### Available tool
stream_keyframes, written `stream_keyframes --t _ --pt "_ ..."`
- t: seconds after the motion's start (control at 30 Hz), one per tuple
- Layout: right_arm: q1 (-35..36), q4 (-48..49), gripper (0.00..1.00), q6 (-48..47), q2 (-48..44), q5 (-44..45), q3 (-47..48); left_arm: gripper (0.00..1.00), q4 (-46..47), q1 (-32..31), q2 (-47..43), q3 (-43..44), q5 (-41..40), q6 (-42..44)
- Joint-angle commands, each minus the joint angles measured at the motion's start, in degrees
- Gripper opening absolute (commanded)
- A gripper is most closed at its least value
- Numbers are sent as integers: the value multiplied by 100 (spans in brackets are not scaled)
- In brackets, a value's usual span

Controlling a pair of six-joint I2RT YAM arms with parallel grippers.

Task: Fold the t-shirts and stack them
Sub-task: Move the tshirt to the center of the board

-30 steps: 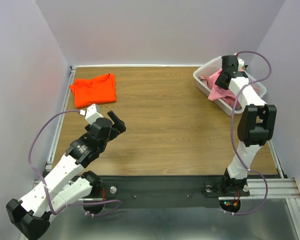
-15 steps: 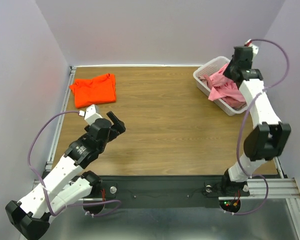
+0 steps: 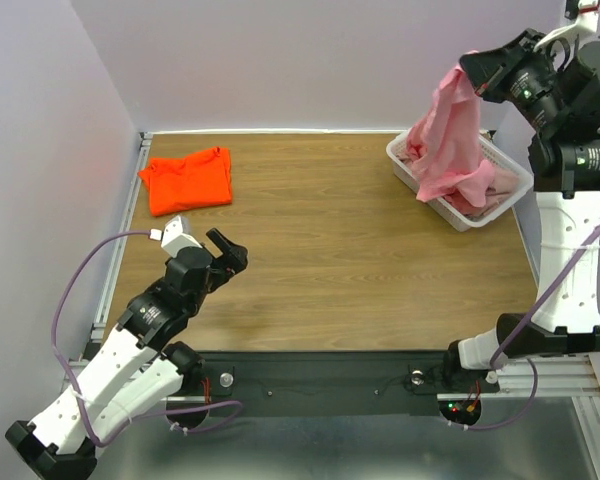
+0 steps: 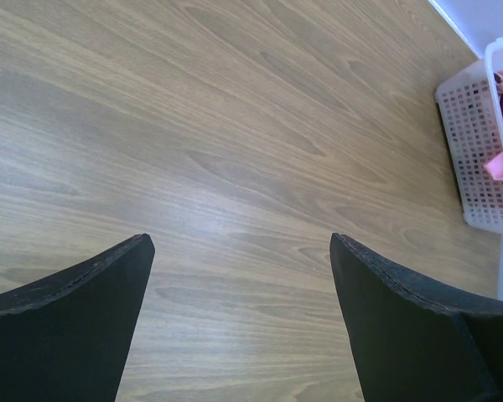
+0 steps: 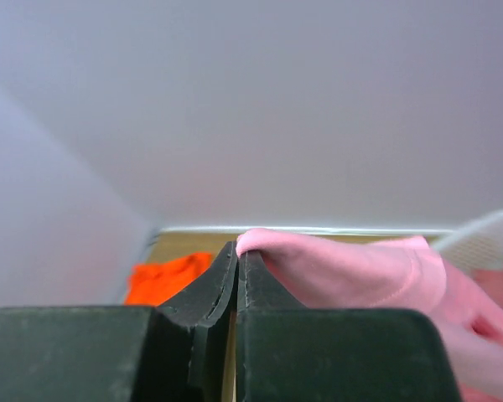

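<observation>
My right gripper is raised high at the back right, shut on a pink t-shirt that hangs down into the white basket. In the right wrist view the gripper pinches a fold of the pink t-shirt. More pink shirts lie in the basket. A folded orange t-shirt lies flat at the back left; it also shows in the right wrist view. My left gripper is open and empty above the bare wood at the front left.
The white slatted basket also shows at the right edge of the left wrist view. Purple walls close in the table on the left, back and right. A metal rail runs along the left edge.
My right arm has lifted steeply, pulling the pink t-shirt up out of the basket. My left arm has barely moved.
</observation>
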Motion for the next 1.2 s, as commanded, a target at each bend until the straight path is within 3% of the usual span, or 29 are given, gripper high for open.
stream_keyframes --t 0.0,0.13,0.43,0.63,0.8,1.03,1.1,1.17 --pt "17 370 0 791 309 -2721 622 99 149 -5 -121 -108 49 -32" --pt "392 538 0 1215 486 -3324 887 98 210 -5 -121 -117 40 -41" --pt "2474 530 0 1005 1171 -2632 1502 99 264 -5 142 -205 22 -155" --pt "3811 521 0 715 2260 -1947 2653 99 185 -5 186 -179 5 -391" --pt "4418 1229 0 688 2771 -1471 2796 99 27 -5 46 -91 -83 -629" --pt "4666 1989 0 759 3079 -1041 2883 99 -378 -5 -235 94 -241 -779" --pt "4666 1980 0 453 2861 -839 2429 99 -466 -5 -323 120 -241 -797" --pt "4657 1980 1 250 2115 -32 1648 99 -518 -5 -464 111 -241 -823"
